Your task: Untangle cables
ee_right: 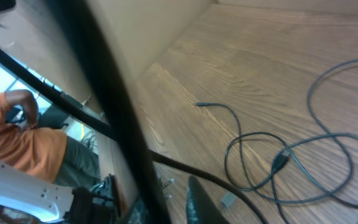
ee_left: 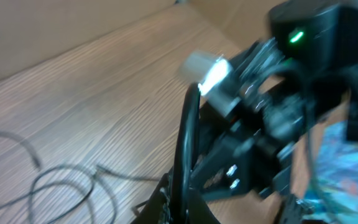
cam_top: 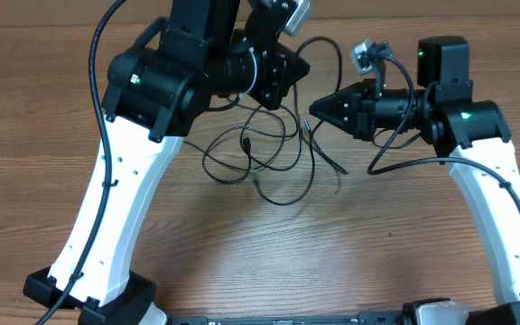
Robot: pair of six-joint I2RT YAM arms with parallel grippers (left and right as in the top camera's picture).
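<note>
Centre frame from overhead: cables (cam_top: 245, 144) sprawled in loose loops on the wooden table (cam_top: 242, 262), one free end trailing toward lower right. Just above and right of the tangle, the right gripper (cam_top: 312, 108), tip aimed left, seemingly better placed for that free end; nearly closed. Upper centre, the left gripper (cam_top: 283, 79), clamped shut over the topmost loops.

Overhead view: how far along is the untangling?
Done: little; the cables overlap in crossed loops on the table. In hand: the left gripper is shut, with one cord rising from it; the right gripper looks closed beside the tangle, whether on a cord I cannot tell. Left: pulling every loop apart.
</note>
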